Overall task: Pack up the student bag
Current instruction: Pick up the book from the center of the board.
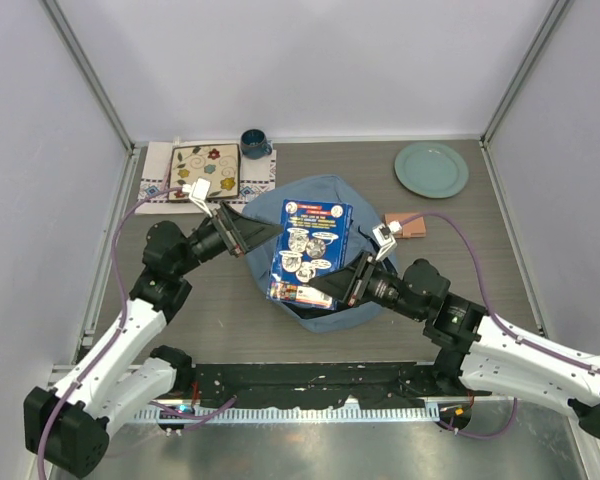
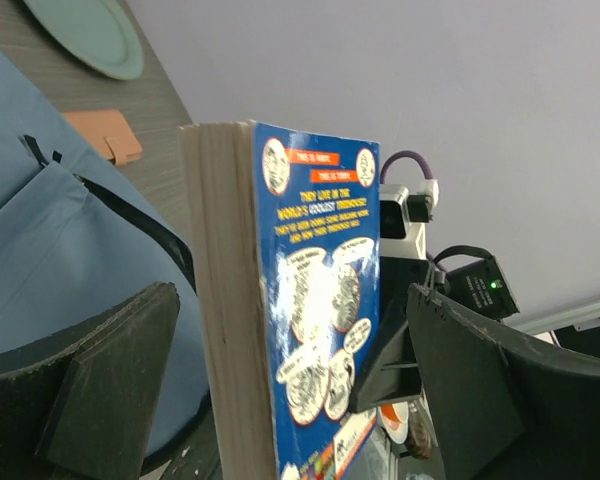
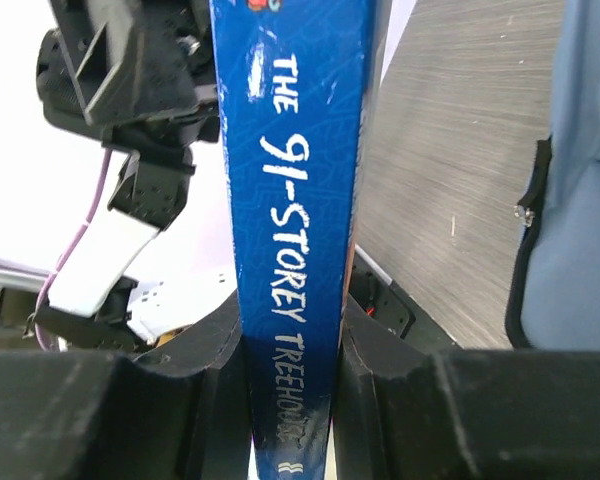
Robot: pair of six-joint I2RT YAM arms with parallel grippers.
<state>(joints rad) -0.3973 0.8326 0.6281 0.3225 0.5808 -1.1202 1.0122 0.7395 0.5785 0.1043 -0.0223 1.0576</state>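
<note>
1. The bag (image 1: 280,208) lies in the middle of the table (image 1: 230,300), between the two arms. It is blue, with a dark zipper line.
2. A blue book (image 1: 310,250) sits over the bag, its cover facing up in the top view.
3. The right claw (image 3: 293,390) is clamped on the book at its near right corner. The jaws are narrowly apart, and both fingers (image 3: 215,400) press on the covers, on either side of the spine, which reads "The 91-Storey Treehouse".
4. The left claw (image 1: 265,232) is spread wide and holds nothing. It sits at the book's left edge.
5. In the left wrist view the page edge stands between the left claw's fingers (image 2: 100,390), with a gap on each side.
6. A green plate (image 1: 431,169) lies at the far right of the table.
7. A small brown case (image 1: 410,226) lies just right of the bag.
8. At the far left, a patterned board (image 1: 205,170) rests on a white cloth (image 1: 158,178).
9. A dark blue mug (image 1: 255,143) stands just right of the board.
</note>
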